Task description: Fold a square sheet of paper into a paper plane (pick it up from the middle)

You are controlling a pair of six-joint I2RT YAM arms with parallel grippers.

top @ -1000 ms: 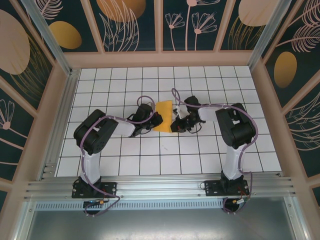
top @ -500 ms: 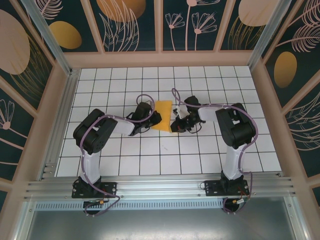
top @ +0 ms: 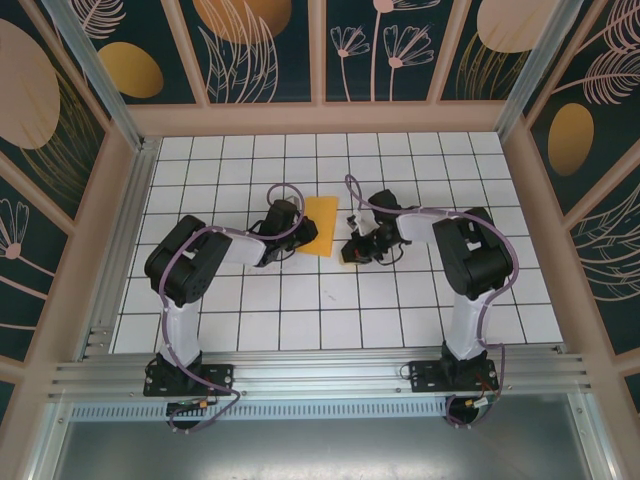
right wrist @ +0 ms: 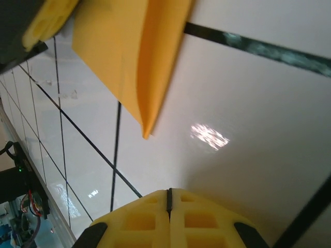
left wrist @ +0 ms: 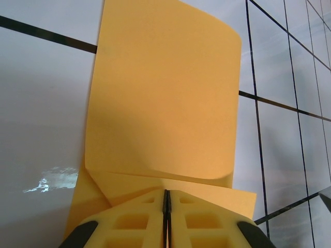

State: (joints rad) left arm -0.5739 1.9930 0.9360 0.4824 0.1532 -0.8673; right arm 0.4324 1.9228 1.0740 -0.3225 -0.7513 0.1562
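The left claw (left wrist: 166, 200), jaws barely apart, pinches the near edge of the square sheet of paper (left wrist: 165, 98) — partly folded, one far corner curling up off the tabletop (left wrist: 41, 113). The sheet sits about the middle of the tabletop, a little toward its far edge. The right claw (right wrist: 169, 199), closed on nothing, hangs near the sheet's pointed corner without touching it. With only one thin edge held, the grip may slip or the paper tear. The loose fold may spring open — and the right claw, so near, may crumple that corner if it comes in closed.
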